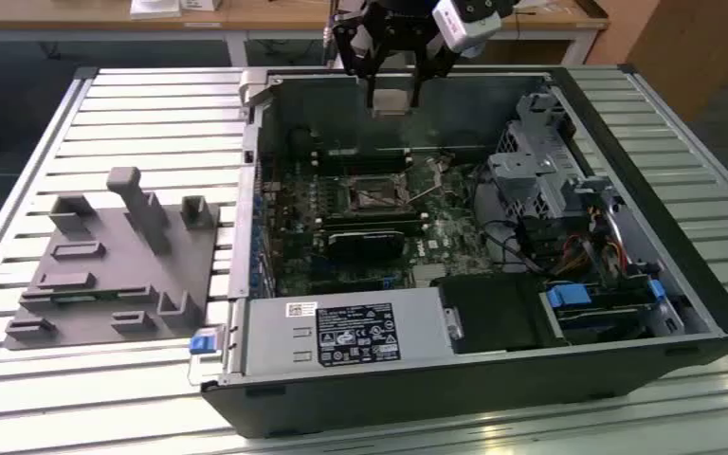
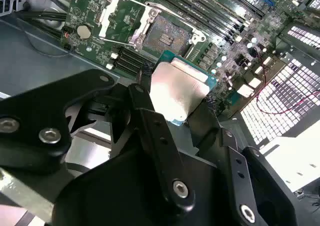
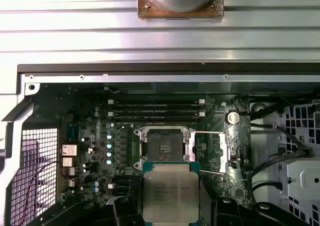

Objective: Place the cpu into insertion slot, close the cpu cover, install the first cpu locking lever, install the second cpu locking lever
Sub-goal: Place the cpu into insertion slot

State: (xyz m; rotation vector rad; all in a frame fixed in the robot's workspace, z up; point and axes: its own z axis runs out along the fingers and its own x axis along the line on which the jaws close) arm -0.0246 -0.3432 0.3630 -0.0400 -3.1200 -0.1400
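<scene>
My gripper (image 1: 390, 90) hangs above the far wall of the open computer case, shut on the cpu (image 1: 391, 102), a small pale silvery square chip. In both wrist views the cpu (image 2: 180, 92) (image 3: 171, 198) sits between the black fingers (image 2: 146, 103). Below it on the green board lies the insertion slot (image 1: 371, 196) (image 2: 167, 33) (image 3: 164, 146), open, dark centre showing. The cpu cover (image 2: 122, 16) (image 3: 220, 153) is flipped up beside the slot. A thin locking lever (image 1: 434, 178) (image 3: 210, 132) stands raised.
A black graphics card (image 1: 371, 242) lies near the slot, with memory slots (image 3: 155, 111) on the other side. A drive cage (image 1: 548, 180) and cables fill the exterior view's right, and a power supply (image 1: 338, 332) the front. A grey fixture (image 1: 111, 265) stands on the slatted table (image 1: 149, 114).
</scene>
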